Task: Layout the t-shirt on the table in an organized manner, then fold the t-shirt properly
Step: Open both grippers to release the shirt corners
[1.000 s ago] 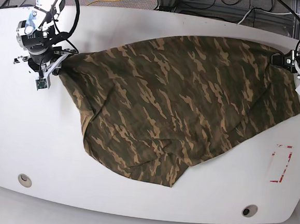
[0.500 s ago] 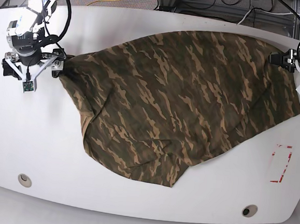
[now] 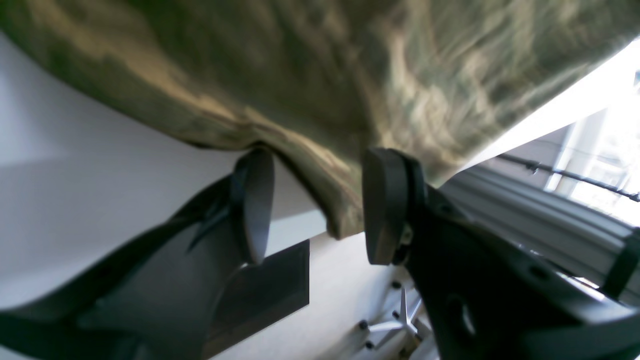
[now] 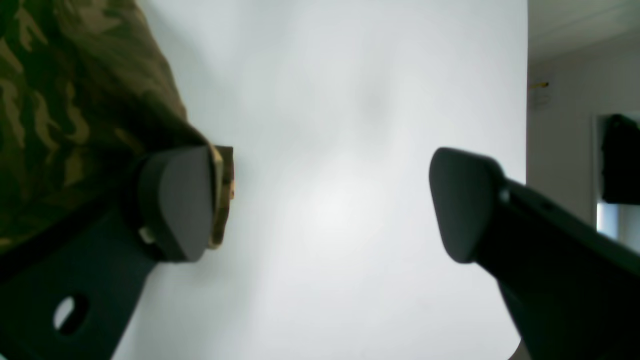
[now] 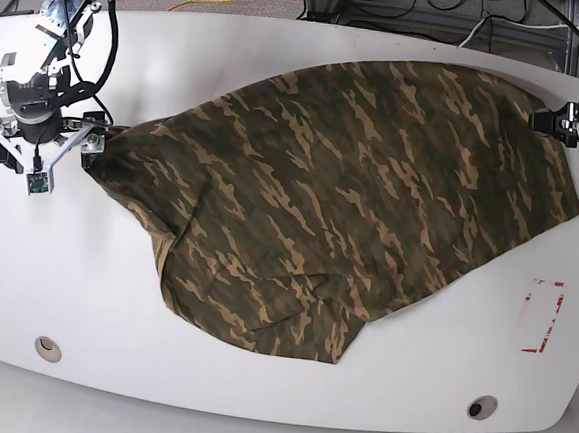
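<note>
The table point(image 5: 255, 394) is a glossy white top with a small round hole point(image 5: 48, 347) near its front-left corner, a second hole point(image 5: 481, 406) near its front-right corner, and a red rectangular outline point(image 5: 542, 316) by the right edge; behind its far edge lie dark cables and a yellow cable point(image 5: 221, 3) on the floor. Nothing else rests on the surface, and nothing stands between either arm and the cloth. The t-shirt point(image 5: 341, 201), camouflage in olive, brown and tan, lies spread across the middle, running from the far right edge down to a rumpled lower corner near the front centre, with folds along its left side. The right gripper point(image 4: 320, 205) sits at the shirt's left tip with its jaws spread wide; the cloth edge shows along the inside of one finger point(image 4: 172, 202) and only bare table shows across the rest of the gap. The left gripper point(image 3: 312, 205) is at the table's far right edge, its jaws partly apart, with a hanging corner of the shirt between them, not pinched by either pad point(image 3: 257, 200).
</note>
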You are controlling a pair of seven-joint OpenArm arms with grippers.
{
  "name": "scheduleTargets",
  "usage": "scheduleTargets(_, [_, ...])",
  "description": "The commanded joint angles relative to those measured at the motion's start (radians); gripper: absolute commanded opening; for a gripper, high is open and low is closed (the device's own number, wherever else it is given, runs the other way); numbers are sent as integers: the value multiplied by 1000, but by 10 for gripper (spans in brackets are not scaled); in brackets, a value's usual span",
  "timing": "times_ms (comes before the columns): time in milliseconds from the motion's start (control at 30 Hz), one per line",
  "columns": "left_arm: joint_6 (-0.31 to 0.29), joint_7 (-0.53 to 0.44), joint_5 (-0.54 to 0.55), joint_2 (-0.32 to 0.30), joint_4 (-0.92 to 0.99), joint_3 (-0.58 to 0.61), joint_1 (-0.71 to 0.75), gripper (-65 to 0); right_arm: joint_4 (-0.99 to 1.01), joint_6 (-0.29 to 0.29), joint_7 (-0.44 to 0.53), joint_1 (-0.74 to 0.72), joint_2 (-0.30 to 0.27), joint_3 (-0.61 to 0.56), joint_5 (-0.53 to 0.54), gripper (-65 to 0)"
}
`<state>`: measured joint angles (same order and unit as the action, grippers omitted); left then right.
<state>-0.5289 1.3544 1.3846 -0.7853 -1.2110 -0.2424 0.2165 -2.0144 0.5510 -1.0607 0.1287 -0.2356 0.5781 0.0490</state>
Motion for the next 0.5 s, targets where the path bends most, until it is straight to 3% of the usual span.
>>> scheduleTargets(0, [-4, -2, 19, -29, -11, -12, -7, -378, -18, 5, 0, 35, -9, 4, 7, 0])
scheduleTargets(133, [-4, -2, 19, -30, -8, -15, -7, -379, -19, -4, 76, 56, 34, 27, -7, 0])
scheduleTargets(233, [-4, -2, 19, -30, -10, -15, -13, -379, -19, -9, 147, 48, 58, 116, -44, 0])
scheduleTargets(467, [-4, -2, 19, -30, -11, -64, -15, -381, -12, -7, 159, -53, 41, 182, -136, 0])
